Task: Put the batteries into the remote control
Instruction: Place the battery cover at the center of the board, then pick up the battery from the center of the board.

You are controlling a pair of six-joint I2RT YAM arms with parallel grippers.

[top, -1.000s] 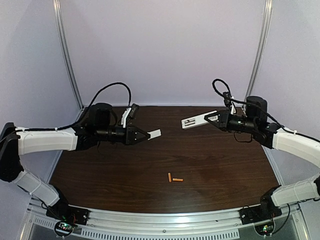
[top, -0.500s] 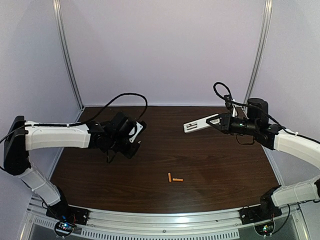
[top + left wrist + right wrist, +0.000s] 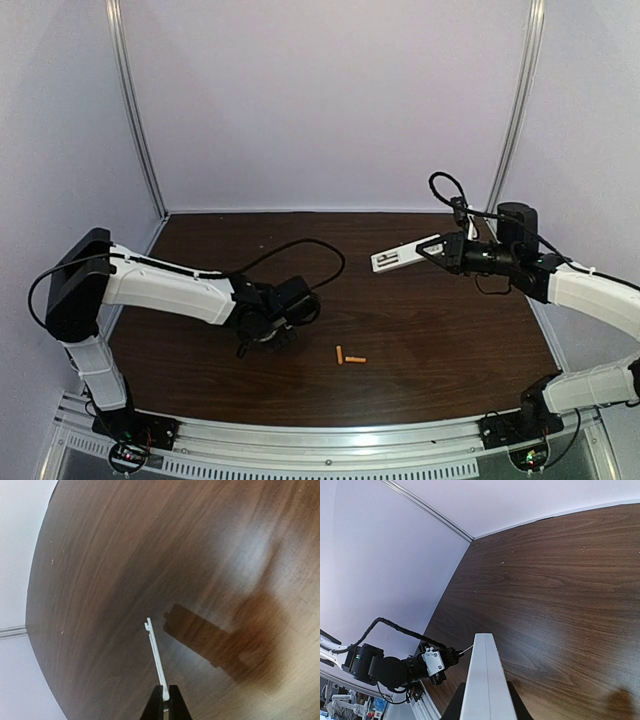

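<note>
left claw (image 3: 263,340): shut tight on a thin white cover plate (image 3: 155,655), which shows edge-on in my wrist view. Claw is low over the table (image 3: 450,340), pointing down.
right claw (image 3: 428,250): clamped on one end of the remote control (image 3: 400,256), holding it off the table at the far right. Its long axis runs from the claw toward table centre.
remote face: dark slots show near the free end, probably the open bay facing up. Too small to be sure.
batteries: both lie flat on the wood near front centre. One cell (image 3: 340,354) points front-to-back, the other (image 3: 356,359) lies across. Their ends meet in an L.
key relation: the cells are on the right side of my left claw, near it and at table level. My right claw is well apart from them, further back and higher, so the left arm is nearer.
constraint: both claws are full. I judge the left must set the plate down before it can pinch a cell.
grasp note: the front-to-back cell is the closer one, so pinch across its short axis.
</note>
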